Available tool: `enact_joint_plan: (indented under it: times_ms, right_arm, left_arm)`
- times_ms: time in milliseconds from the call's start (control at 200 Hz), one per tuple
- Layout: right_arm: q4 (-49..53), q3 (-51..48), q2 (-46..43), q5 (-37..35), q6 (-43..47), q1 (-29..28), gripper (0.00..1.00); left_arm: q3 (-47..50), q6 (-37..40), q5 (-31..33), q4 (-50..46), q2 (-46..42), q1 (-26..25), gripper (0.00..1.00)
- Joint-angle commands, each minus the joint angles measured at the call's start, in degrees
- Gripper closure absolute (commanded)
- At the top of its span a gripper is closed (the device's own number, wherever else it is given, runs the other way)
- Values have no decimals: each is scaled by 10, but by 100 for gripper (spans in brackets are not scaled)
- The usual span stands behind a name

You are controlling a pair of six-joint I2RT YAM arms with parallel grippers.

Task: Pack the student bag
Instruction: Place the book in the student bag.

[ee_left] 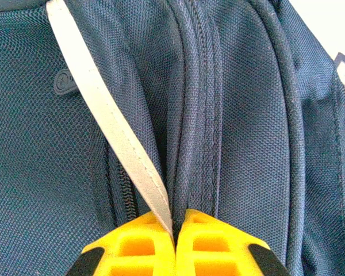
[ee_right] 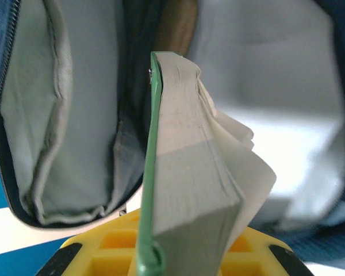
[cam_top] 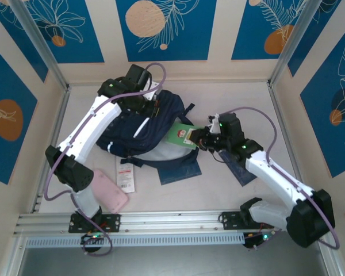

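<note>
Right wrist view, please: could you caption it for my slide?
Right claw grips a green-covered paper book edge-on before the open, grey-lined navy fabric backpack.

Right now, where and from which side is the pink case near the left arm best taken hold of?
Probably across the short width of the pink case, toward its near end, coming straight down: it lies flat on the table, long and narrow.

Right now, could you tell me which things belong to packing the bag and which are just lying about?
In the job:
bag, pinched by left gripper
book, held by right gripper at the bag's opening

Lying about:
pink case
white packet
navy booklet beside the bag
</note>
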State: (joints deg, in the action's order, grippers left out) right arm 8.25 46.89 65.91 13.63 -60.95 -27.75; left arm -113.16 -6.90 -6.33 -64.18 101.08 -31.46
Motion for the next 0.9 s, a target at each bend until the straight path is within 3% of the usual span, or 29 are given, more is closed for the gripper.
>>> enact_joint_plan:
  times_ms: [0,530,780,850,895]
  right_arm:
    - [-89,42,43,-14,-44,-21,100]
    - [-260,170,318,-114,-120,-67,100]
    - [-164,332,462,-140,-109,-113,100]
    - [-138,381,499,-135,-105,-121,89]
    - [-122,412,518,-122,-100,-123,75]
  left_arm:
    - [-41,18,-38,42,-43,8,100]
    - [-31,4,-80,92,-96,16,100]
    - [-16,-2,-108,109,-102,18,100]
    - [-15,-5,-108,111,-100,20,100]
    - [-15,-7,-104,113,-99,23,100]
